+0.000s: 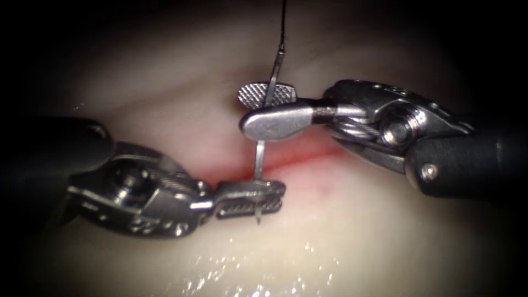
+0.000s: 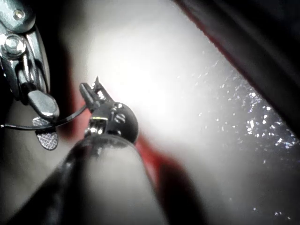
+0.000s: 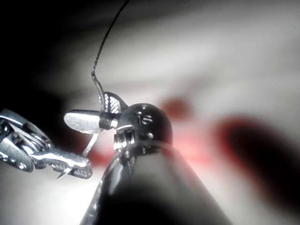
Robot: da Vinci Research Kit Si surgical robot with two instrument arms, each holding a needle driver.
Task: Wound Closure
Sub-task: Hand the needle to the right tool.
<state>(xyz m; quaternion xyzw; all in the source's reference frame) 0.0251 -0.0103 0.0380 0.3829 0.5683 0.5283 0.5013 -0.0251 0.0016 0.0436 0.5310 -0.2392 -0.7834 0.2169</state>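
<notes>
left gripper: closed on needle near its point, tip poking just past the jaws | right gripper: parted around needle's upper stretch near thread end, not clamped | needle: upright above the cut, clear of tissue | thread: runs up from needle's tail

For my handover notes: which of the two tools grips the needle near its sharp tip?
The left tool: its shut jaws hold the needle just behind the point. The right tool has open jaws around the needle's upper part, toward the thread end.
</notes>
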